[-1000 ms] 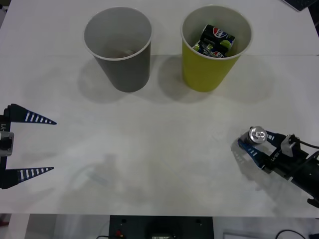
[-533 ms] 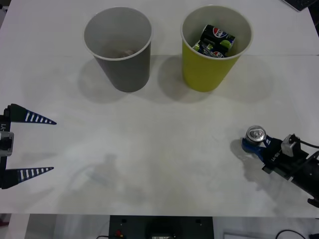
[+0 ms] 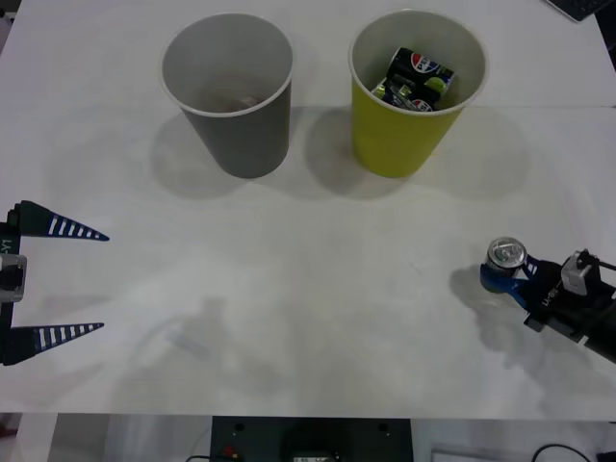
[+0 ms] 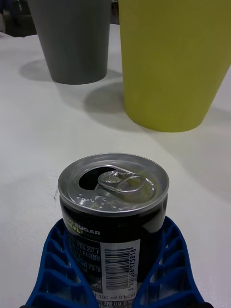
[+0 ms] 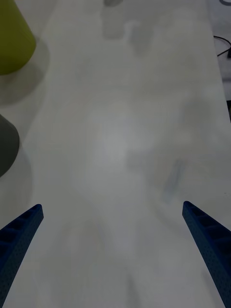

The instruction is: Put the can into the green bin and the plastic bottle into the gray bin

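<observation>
The can [image 3: 506,255], small, black and silver-topped, stands upright between the blue fingers [image 3: 493,279] of my right gripper [image 3: 502,273] near the table's right edge. Close up, the can [image 4: 113,207] has a blue finger [image 4: 53,269] pressed on each side, so the gripper [image 4: 115,231] is shut on it. The green bin [image 3: 417,91] stands at the back right with several dark cans inside; the gray bin [image 3: 228,91] stands to its left. Beyond the held can rise the green bin [image 4: 173,62] and the gray bin [image 4: 72,38]. My left gripper [image 3: 103,281] waits open at the left edge. The plastic bottle is out of view.
The white table [image 3: 308,289] stretches bare between the bins and both grippers. Its front edge [image 3: 308,416] runs just below my arms. My left gripper [image 5: 111,207] looks along the tabletop past the green bin [image 5: 12,38] and the gray bin [image 5: 6,144].
My right gripper's fingers, spread around the can a second ago, have shut on it. The can has shifted slightly to the right with the gripper. The left arm has not moved.
</observation>
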You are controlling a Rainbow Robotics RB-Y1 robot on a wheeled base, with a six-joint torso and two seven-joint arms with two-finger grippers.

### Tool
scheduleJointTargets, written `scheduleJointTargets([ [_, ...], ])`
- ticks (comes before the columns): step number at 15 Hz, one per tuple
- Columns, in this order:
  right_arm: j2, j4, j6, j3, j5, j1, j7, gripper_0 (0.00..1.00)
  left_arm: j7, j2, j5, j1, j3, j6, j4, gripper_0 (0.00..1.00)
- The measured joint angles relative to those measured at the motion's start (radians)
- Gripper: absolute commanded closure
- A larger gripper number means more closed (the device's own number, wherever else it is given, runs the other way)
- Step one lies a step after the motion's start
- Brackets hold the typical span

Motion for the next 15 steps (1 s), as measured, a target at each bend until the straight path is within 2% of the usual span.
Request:
scheduleJointTargets([
  [2, -0.008, -0.113, 0.003, -0.023, 0.092, 0.023, -0.136, 1.00, 0.000, 0.000, 0.000, 0.000, 0.000, 0.000, 0.000, 0.00],
  [8, -0.050, -0.512, 0.049, -0.044, 0.379, 0.124, -0.657, 1.00, 0.000, 0.000, 0.000, 0.000, 0.000, 0.000, 0.000, 0.00],
  [11, -0.097, -0.613, 0.044, -0.036, 0.443, 0.137, -0.858, 1.00, 0.000, 0.000, 0.000, 0.000, 0.000, 0.000, 0.000, 0.00],
  [15, -0.188, -0.701, 0.041, -0.020, 0.457, 0.136, -1.099, 1.00, 0.000, 0.000, 0.000, 0.000, 0.000, 0.000, 0.000, 0.00],
])
